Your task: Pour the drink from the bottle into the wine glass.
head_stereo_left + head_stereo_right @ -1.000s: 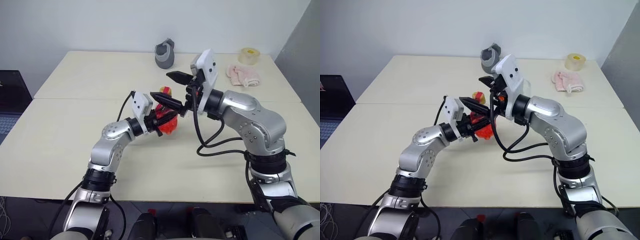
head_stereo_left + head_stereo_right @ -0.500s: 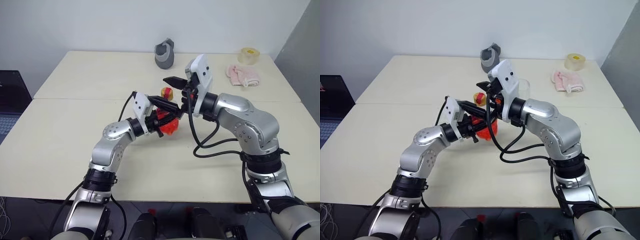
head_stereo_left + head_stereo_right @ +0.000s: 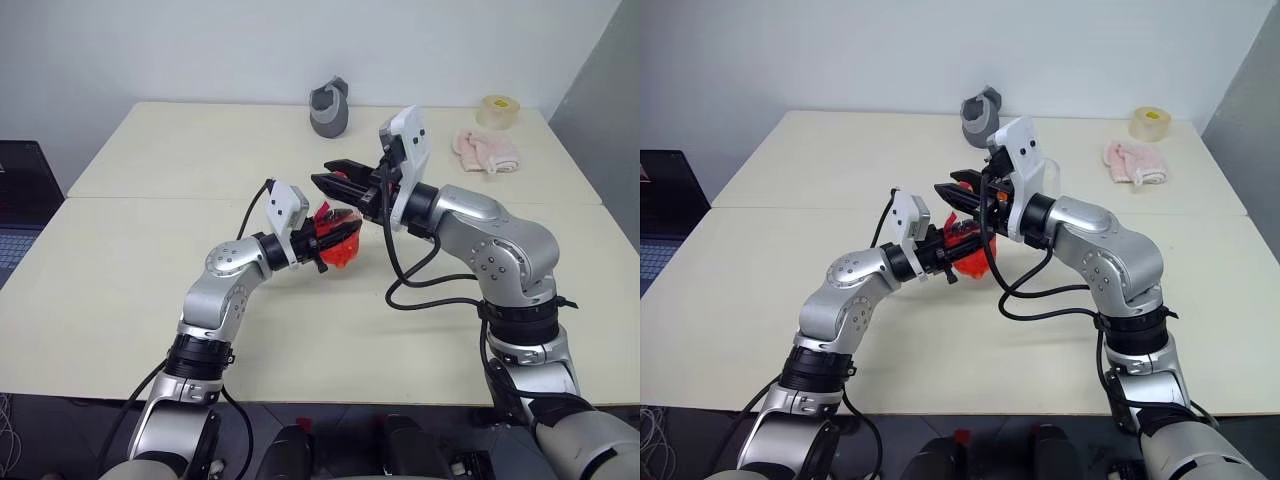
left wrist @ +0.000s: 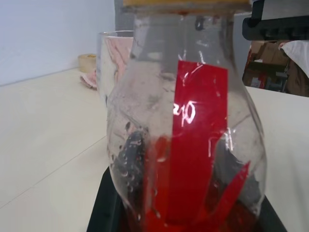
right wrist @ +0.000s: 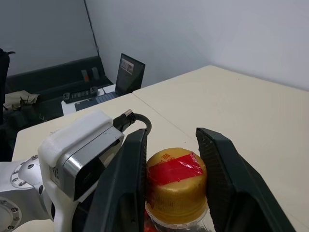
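We list a cream-coloured table, its top made of two slabs meeting at a seam that runs across its width.

On the far slab, near the back edge, we note a grey cup-like object with an uneven rim, standing upright.

At the far right corner we record a roll of pale yellowish tape, lying flat.

Just beside the tape, nearer to us, lies a crumpled pink cloth.

Off the table's left edge we see a dark laptop, lid open; the right wrist view shows it too, beyond the table's edge.

A plain white wall stands behind the table.
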